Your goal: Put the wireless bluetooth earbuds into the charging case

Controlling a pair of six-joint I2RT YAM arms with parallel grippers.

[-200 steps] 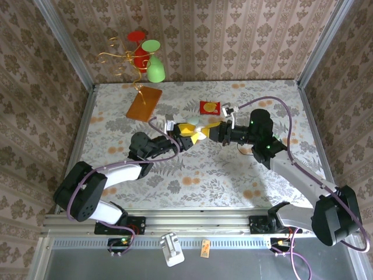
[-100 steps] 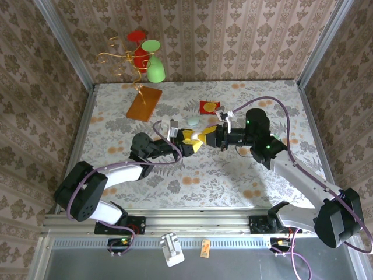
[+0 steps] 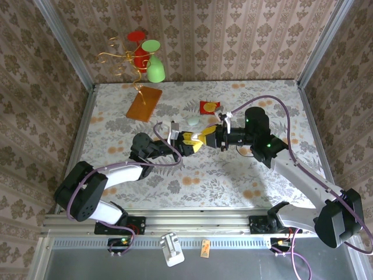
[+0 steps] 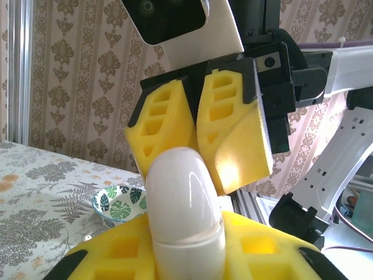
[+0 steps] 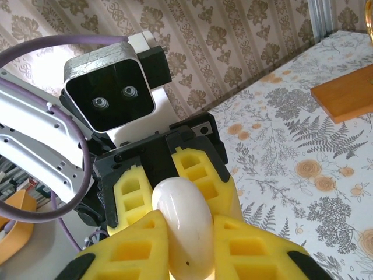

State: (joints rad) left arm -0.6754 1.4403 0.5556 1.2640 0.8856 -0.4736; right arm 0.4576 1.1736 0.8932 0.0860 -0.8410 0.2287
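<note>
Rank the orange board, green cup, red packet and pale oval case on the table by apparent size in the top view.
1. orange board
2. green cup, perhaps nearer the camera
3. red packet
4. pale oval case

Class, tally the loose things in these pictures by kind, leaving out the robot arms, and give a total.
Pebble-shaped cases: 2 (white case, pale mint case)
Wooden board: 1
Red-and-yellow packet: 1
Leaf-patterned bowl: 1
Wire stand with red and green cups: 1
Total: 6
</note>
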